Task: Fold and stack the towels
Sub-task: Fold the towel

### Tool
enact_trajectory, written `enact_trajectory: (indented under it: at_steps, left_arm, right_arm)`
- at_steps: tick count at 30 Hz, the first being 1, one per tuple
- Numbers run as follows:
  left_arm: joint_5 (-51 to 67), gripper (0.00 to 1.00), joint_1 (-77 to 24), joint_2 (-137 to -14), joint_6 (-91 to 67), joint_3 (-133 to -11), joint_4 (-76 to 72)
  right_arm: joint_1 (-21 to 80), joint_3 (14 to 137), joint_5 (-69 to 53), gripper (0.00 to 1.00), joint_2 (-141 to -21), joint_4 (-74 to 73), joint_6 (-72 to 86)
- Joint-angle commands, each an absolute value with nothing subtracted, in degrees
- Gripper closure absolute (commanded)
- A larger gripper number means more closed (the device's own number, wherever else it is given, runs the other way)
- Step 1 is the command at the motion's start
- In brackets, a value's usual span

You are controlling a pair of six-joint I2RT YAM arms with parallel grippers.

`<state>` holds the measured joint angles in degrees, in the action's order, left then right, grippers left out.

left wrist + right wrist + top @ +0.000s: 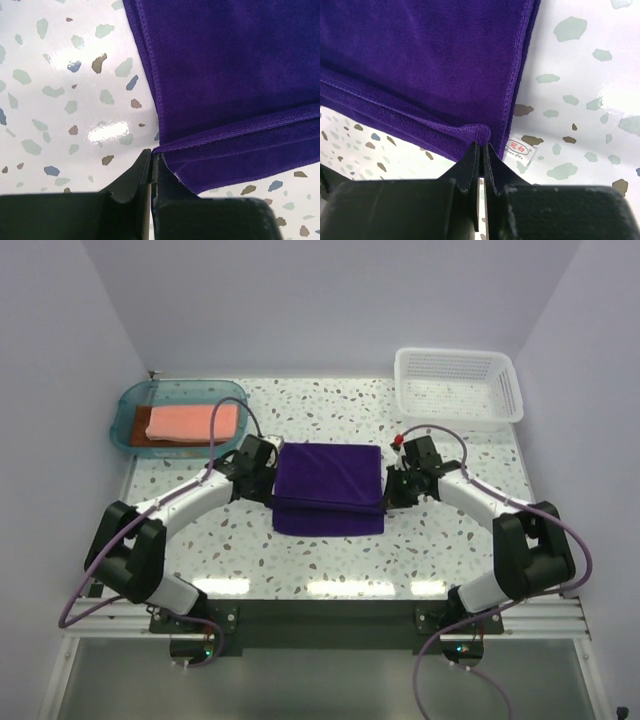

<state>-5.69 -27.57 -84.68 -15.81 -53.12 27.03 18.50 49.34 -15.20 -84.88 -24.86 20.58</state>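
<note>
While both arms reach inward from opposite sides, the purple towel lies flat at the middle of the desk, its long axis running left to right between them. The left fingers are clenched at the towel's left edge, just where the hem of the upper layer meets the strip of lower layer showing on the near side. The pinch sits so close to the tips that it can only be judged a grip on that corner. The right fingers are clenched on a small pucker of cloth at the matching right corner, beside a white label. Each arm is therefore nearest its own end, and any carry or release must keep the two ends level. The pink towel rests folded on the brown towel in the tray, far left of the purple one. The basket stands at the far right.
</note>
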Motion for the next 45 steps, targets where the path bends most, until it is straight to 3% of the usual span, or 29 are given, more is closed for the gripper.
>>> enact_trajectory:
  at_steps: [1,9,17,26,36,45]
  left_arm:
    - [-11.6,1.00,-26.5,-85.2,-15.3,-54.2,26.0]
    - [-22.9,1.00,-25.8,-89.9,-10.4,-72.9,28.0]
    - [-31.7,1.00,-22.5,-98.7,-4.6,-92.7,23.3]
    - [-32.4,1.00,-20.4,-107.9,-0.4,-109.9,21.5]
    - [-31.5,1.00,-20.3,-105.8,-0.6,-106.6,19.5]
    - [-29.4,1.00,-20.4,-100.0,-1.9,-98.8,20.8]
  right_arm:
    - [17.5,50.3,-9.9,1.00,-85.3,-27.4,18.4]
    - [17.5,66.2,-3.3,1.00,-85.3,-30.1,15.1]
    - [17.4,84.1,4.3,1.00,-93.2,-25.9,11.8]
    - [17.4,97.5,8.8,1.00,-102.0,-22.4,8.6]
    - [17.0,99.5,16.4,1.00,-100.8,-19.2,1.2]
    - [17.0,95.8,10.8,1.00,-96.4,-22.9,1.4]
